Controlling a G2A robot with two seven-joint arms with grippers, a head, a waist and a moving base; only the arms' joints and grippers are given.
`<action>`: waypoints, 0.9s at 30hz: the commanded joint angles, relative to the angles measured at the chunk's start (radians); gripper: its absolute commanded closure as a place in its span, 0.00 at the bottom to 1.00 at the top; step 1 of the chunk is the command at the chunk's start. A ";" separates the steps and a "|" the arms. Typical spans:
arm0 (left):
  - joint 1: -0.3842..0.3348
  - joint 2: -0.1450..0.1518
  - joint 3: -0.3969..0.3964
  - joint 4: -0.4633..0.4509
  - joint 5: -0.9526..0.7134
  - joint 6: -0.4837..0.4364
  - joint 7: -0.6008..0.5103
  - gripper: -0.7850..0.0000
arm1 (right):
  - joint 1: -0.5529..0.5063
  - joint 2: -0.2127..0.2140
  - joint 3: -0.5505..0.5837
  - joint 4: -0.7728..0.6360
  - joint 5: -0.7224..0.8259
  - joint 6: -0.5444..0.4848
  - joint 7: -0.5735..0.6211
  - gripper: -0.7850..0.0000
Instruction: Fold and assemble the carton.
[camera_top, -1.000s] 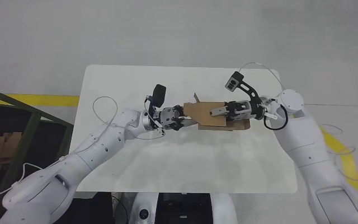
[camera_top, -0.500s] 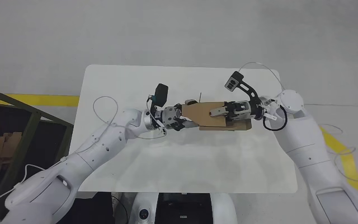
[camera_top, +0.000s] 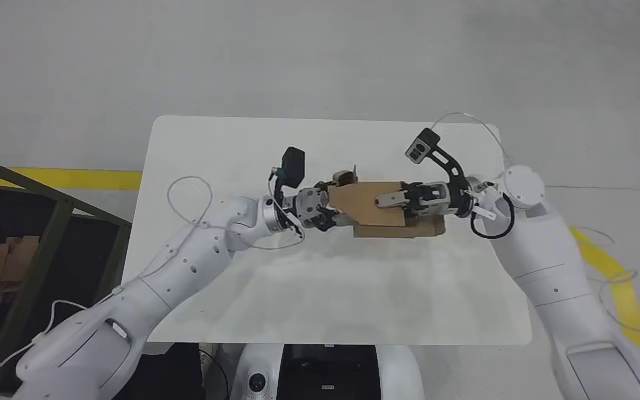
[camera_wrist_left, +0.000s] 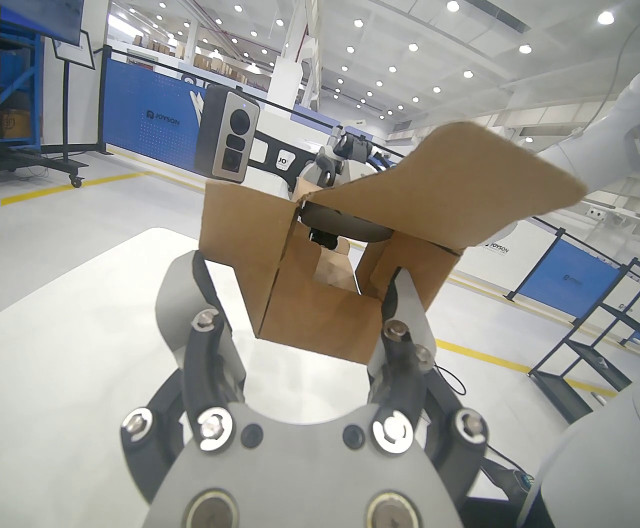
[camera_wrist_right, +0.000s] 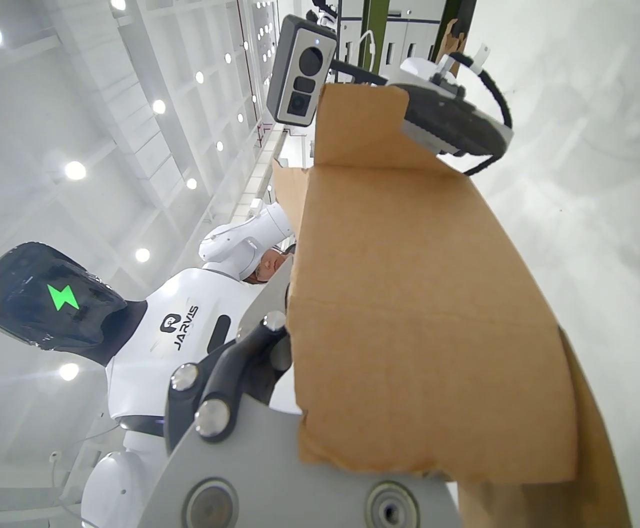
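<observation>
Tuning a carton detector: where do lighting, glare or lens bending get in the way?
Top view: even light, no glare on the white table, so the brown carton stands out. Left wrist view: the wide lens makes the near left gripper loom; ceiling lamps are small bright spots. Right wrist view: faces up into haloed lamps; the carton shows no glare.

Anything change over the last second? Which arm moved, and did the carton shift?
The left gripper crept in against the carton at its open end, fingers spread around it. The end flap that stood up is still standing. The right gripper kept its hold on the other end, and the carton stayed in the same place over the table.
</observation>
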 joint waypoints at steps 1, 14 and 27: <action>0.009 0.000 -0.014 0.001 -0.006 -0.002 0.001 0.18 | -0.002 0.001 0.006 0.000 0.002 -0.002 -0.001 1.00; 0.085 0.009 -0.141 0.029 -0.070 -0.034 0.037 0.00 | -0.027 0.011 0.040 0.002 -0.010 -0.004 -0.002 1.00; 0.071 -0.016 -0.172 0.062 -0.349 0.123 -0.173 0.00 | -0.063 0.014 0.007 -0.090 -0.073 -0.021 0.035 1.00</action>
